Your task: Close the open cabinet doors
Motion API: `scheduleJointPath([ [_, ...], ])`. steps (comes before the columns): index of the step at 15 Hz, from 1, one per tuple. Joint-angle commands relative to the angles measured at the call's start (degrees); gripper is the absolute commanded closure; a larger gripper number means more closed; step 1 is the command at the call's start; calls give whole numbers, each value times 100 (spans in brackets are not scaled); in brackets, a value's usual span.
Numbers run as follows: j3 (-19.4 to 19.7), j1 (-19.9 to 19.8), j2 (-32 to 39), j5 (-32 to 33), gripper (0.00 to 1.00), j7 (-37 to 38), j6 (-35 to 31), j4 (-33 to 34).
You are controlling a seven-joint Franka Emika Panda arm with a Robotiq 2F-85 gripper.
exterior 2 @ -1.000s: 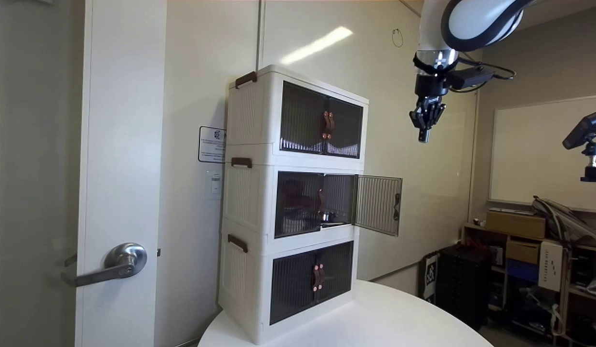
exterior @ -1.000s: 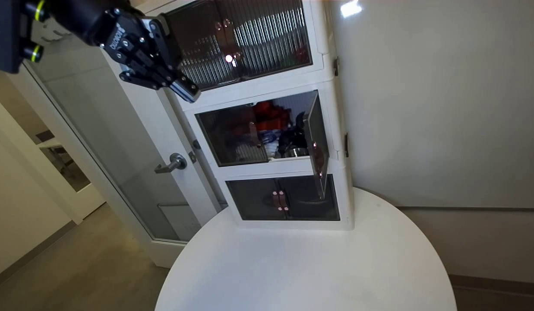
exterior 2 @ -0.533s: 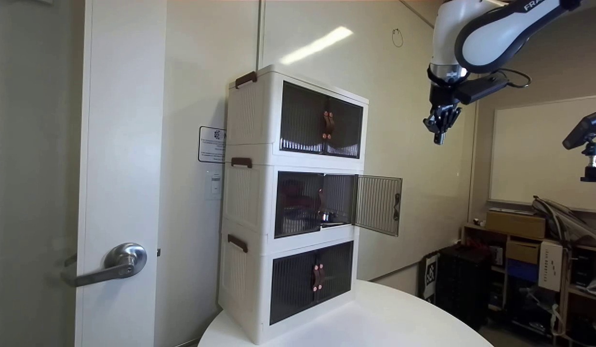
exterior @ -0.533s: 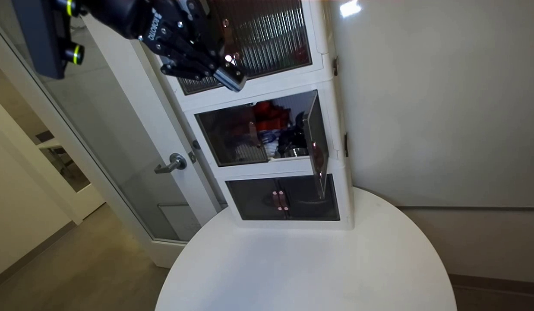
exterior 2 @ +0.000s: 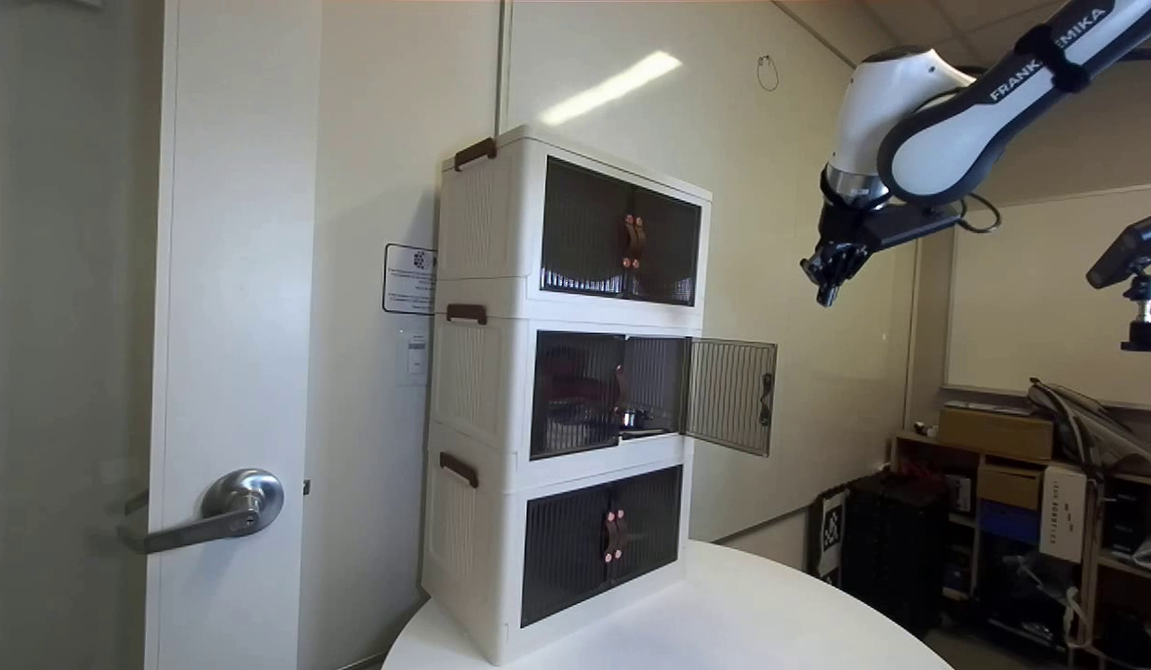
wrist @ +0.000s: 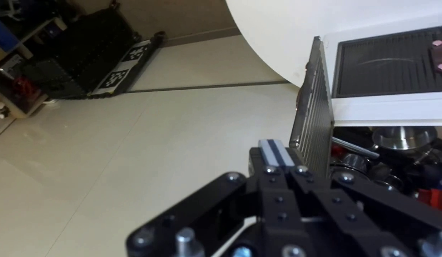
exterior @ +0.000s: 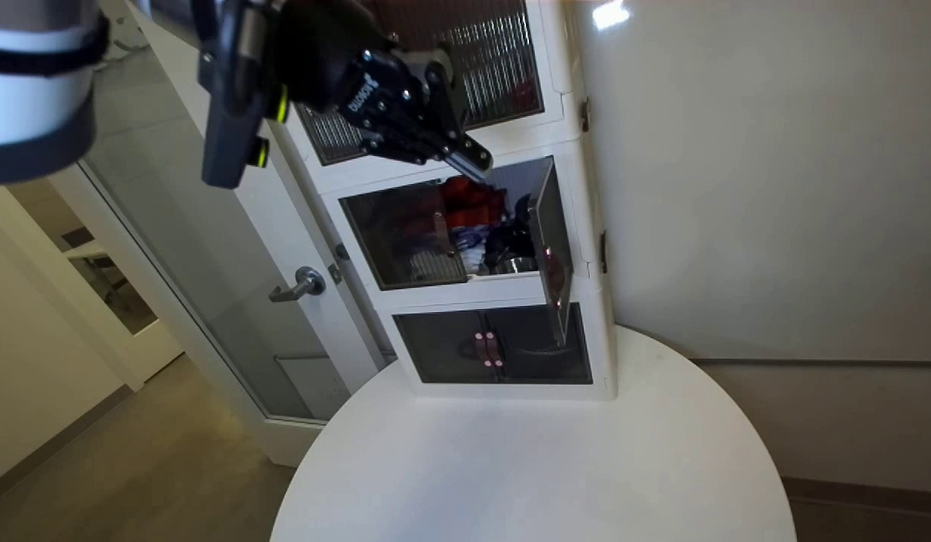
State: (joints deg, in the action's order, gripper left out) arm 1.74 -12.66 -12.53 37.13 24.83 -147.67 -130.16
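A white three-tier cabinet [exterior: 465,299] shows in both exterior views [exterior 2: 473,391]. The right door [exterior: 553,256] of its middle tier stands wide open, swung outward; it also shows in an exterior view [exterior 2: 731,395] and in the wrist view [wrist: 313,117]. The middle tier's left door [exterior 2: 575,395] looks shut or nearly so. The top doors [exterior 2: 622,233] and bottom doors [exterior 2: 601,544] are shut. My gripper [exterior: 471,164] is shut and empty. In an exterior view [exterior 2: 826,296] it is above and right of the open door, apart from it. In the wrist view [wrist: 276,152] the door is right of the fingertips.
The cabinet stands on a round white table [exterior: 540,467]. A wall [exterior 2: 817,391] lies behind the open door. Pots [wrist: 403,137] and red cloth [exterior: 469,202] sit inside the middle tier. A room door with a lever handle [exterior 2: 231,516] stands beside the cabinet.
My gripper has moved right across the cabinet front in an exterior view and ended a little lower, with the wrist tilted. It stays shut. The cabinet doors have not moved.
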Motion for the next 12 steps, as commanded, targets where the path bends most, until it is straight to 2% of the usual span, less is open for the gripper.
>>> scheduleJointPath([
  [1,420,134,403,-1222,100,-465,-1024,-111],
  [3,646,307,565,-2206,100,-933,-1487,-217],
  [4,907,606,604,-2671,100,-1216,-1622,-271],
  [6,1104,907,619,-3600,100,-1873,-1705,-299],
  [8,1136,993,647,-4427,100,-2653,-1563,-210],
  [10,1208,1028,671,-4848,100,-3144,-1354,-127],
  [12,1273,935,684,-4961,100,-3353,-1172,-85],
])
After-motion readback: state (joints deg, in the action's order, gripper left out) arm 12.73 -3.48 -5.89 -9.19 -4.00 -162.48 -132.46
